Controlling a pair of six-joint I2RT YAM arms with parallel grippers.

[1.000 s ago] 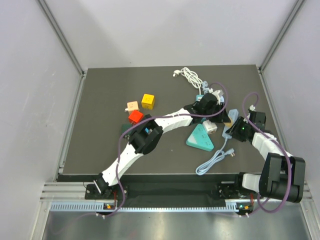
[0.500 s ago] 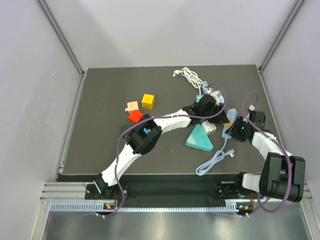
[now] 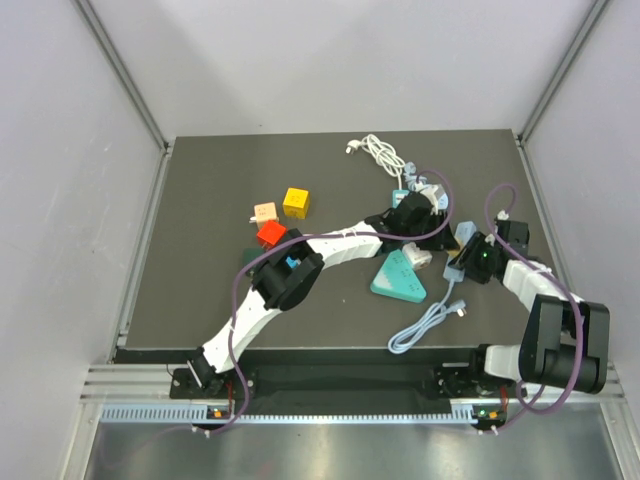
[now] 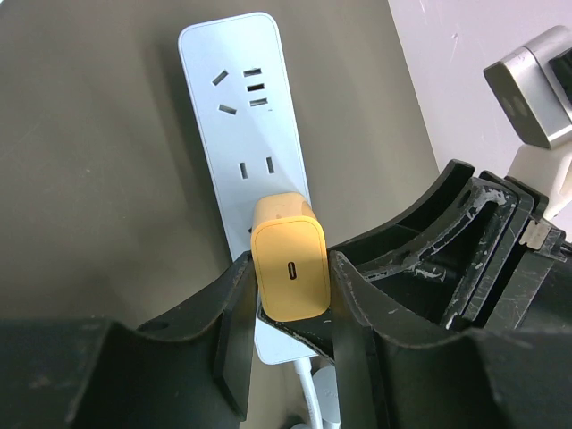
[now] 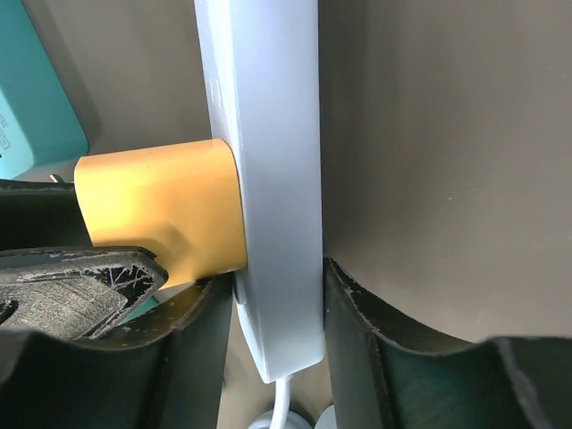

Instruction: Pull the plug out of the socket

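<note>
A yellow plug [image 4: 288, 268] sits in a pale blue-white power strip [image 4: 241, 107]. My left gripper [image 4: 288, 308] is shut on the plug, one finger on each side. In the right wrist view the strip [image 5: 268, 134] stands on edge between my right gripper's [image 5: 277, 313] fingers, which are shut on it. The plug [image 5: 152, 206] still rests flush against the strip's face. In the top view both grippers meet at the strip [image 3: 457, 264] at the mat's right: the left gripper [image 3: 440, 236] and the right gripper [image 3: 465, 258]. The plug is partly visible there.
A teal wedge-shaped block [image 3: 398, 275] and a white adapter [image 3: 418, 258] lie just left of the strip. Its pale cable [image 3: 428, 322] trails toward the front edge. A white cable [image 3: 378, 152] lies at the back. Yellow [image 3: 295, 202], peach [image 3: 264, 212] and red [image 3: 270, 233] cubes sit at centre left.
Both grippers keep their holds. The right forearm has swung a little inward, and the strip, teal block and cable have shifted slightly left.
</note>
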